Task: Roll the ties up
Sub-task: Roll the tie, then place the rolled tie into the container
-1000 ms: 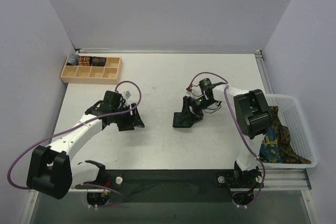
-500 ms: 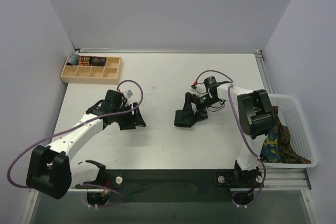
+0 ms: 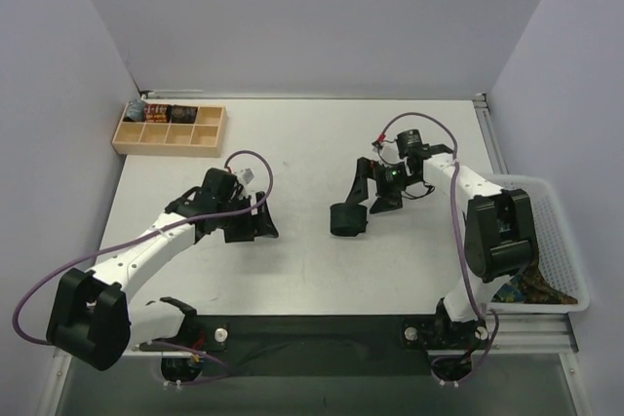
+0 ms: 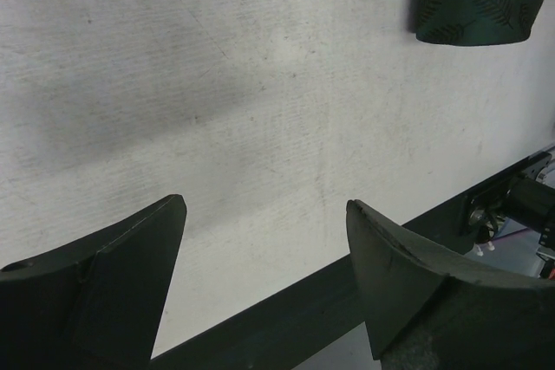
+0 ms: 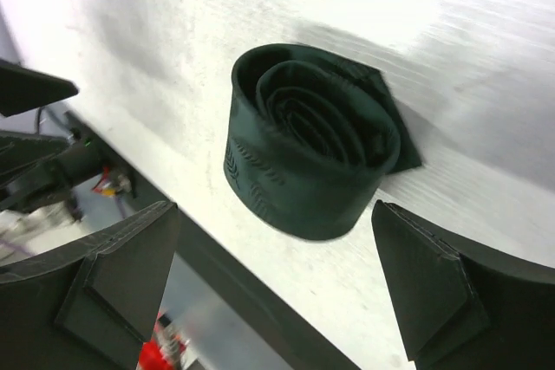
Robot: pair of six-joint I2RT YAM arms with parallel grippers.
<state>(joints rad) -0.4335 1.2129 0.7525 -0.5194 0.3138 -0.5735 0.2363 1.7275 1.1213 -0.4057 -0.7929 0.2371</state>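
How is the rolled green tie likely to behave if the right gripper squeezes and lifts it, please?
The rolled green tie is soft fabric, so it would probably squash. Its loose pointed tail suggests it may unwind.

White table top [image 3: 312, 270] directly beneath left gripper [image 3: 263, 219] and right gripper [image 3: 366, 204]; matte, faint scuffs and specks. Broad soft grey shadow on surface ahead of left gripper's fingers. Pale lavender back wall [image 3: 312, 17] on far side of table from both grippers. Left wall [image 3: 49, 94] outboard of left gripper, right wall [image 3: 575, 56] outboard of right gripper. Dark strip [image 3: 312, 333] along table's near edge, on base side of both grippers. Metal rail [image 3: 492, 143] along table edge beyond right gripper. Light even, diffuse; shadows soft-edged.
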